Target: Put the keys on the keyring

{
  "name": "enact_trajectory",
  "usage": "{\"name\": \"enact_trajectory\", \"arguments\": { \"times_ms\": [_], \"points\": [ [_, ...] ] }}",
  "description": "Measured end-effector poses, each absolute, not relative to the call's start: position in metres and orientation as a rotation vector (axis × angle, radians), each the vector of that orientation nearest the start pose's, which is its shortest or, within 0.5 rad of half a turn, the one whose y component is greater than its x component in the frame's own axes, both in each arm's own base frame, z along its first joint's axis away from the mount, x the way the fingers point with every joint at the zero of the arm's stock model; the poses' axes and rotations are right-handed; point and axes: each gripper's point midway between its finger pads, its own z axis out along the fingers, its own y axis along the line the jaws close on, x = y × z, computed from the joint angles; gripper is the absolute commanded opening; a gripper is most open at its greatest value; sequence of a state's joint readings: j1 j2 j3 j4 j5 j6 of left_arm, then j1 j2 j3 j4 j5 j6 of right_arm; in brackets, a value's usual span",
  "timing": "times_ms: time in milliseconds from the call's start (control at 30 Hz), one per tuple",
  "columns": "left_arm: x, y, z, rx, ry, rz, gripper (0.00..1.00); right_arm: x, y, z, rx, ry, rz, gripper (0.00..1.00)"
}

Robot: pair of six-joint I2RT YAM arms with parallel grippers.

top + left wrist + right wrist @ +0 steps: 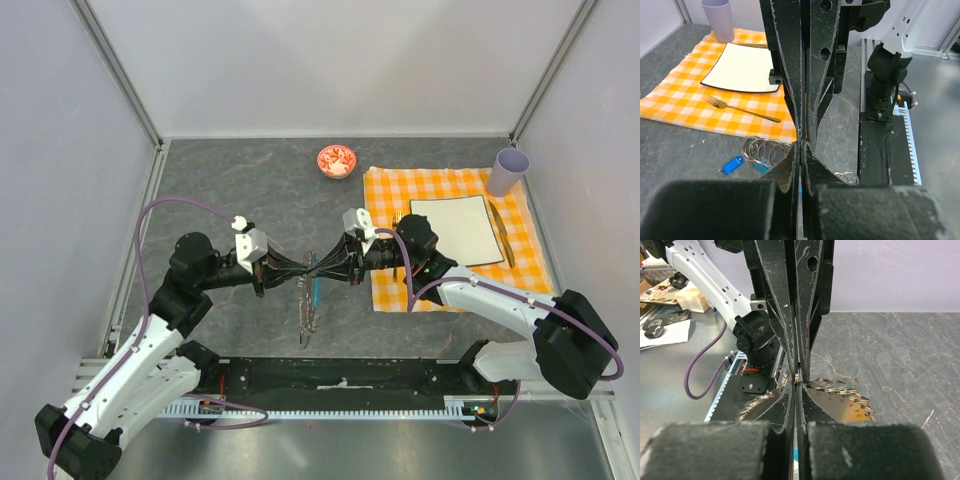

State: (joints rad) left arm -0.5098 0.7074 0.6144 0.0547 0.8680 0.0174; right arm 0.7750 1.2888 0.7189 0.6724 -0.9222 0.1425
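Note:
My left gripper (304,268) and right gripper (323,266) meet tip to tip above the middle of the table, and both are shut. The keyring (316,291), a flat plate with rings along its edge and a light-blue strip, hangs from the point where they meet. Many metal rings (308,322) dangle below it. In the left wrist view my left gripper (802,146) pinches the plate, with split rings (762,148) and a blue-headed key (732,164) beside it. In the right wrist view my right gripper (797,382) pinches the plate at a small ring, next to more rings (830,385).
An orange checked cloth (390,190) lies at the right with a white plate (455,230), a fork (740,107) and a lilac cup (508,170) on it. A small red-and-white bowl (337,160) stands behind the grippers. White walls close in the table.

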Motion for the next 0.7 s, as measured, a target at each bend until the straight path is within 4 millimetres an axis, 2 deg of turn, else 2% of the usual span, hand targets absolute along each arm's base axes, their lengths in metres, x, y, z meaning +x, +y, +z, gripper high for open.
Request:
{"name": "enact_trajectory", "arguments": {
  "times_ms": [133, 233, 267, 300, 433, 700],
  "points": [
    [0.156, -0.239, 0.271, 1.091, 1.322, -1.047, 0.09, 0.158, 0.358, 0.261, -1.239, 1.15, 1.381, 0.0],
    [0.156, -0.236, 0.27, 1.103, 1.331, -1.011, 0.19, 0.157, 0.359, 0.26, -1.251, 1.156, 1.377, 0.0],
    [0.156, -0.234, 0.269, 1.109, 1.33, -0.996, 0.29, 0.157, 0.359, 0.259, -1.254, 1.16, 1.376, 0.0],
    [0.155, -0.232, 0.27, 1.112, 1.326, -0.983, 0.31, 0.157, 0.359, 0.257, -1.258, 1.166, 1.374, 0.0],
    [0.154, -0.227, 0.273, 1.117, 1.31, -0.941, 0.37, 0.157, 0.358, 0.253, -1.265, 1.187, 1.373, 0.0],
    [0.156, -0.227, 0.266, 1.121, 1.343, -0.944, 0.38, 0.157, 0.358, 0.253, -1.263, 1.189, 1.376, 0.0]
  ]
}}
